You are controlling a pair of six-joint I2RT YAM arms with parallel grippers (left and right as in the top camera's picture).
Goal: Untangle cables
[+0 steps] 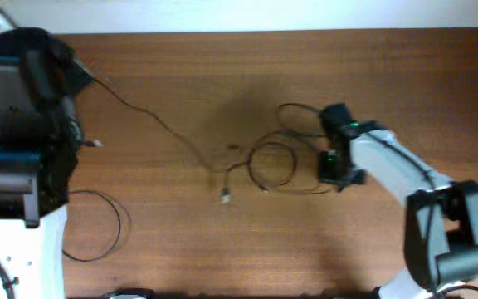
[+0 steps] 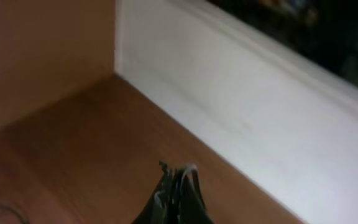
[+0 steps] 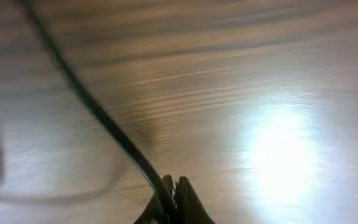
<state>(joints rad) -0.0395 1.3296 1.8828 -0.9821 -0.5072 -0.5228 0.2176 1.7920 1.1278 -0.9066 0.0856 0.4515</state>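
Your right gripper (image 3: 174, 183) is clamped on a cable (image 3: 98, 112) running up-left from its fingers; your left gripper (image 2: 178, 177) sits closed, well apart

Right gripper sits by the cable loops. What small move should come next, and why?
Probably a gentle lift and pull toward the robot's right with the right gripper: its fingers are shut on a black cable, right beside the overlapped loops mid-table. Drawing that strand away should loosen them.

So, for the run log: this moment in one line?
right claw: shut on cable | left claw: shut | tangle: mid-table
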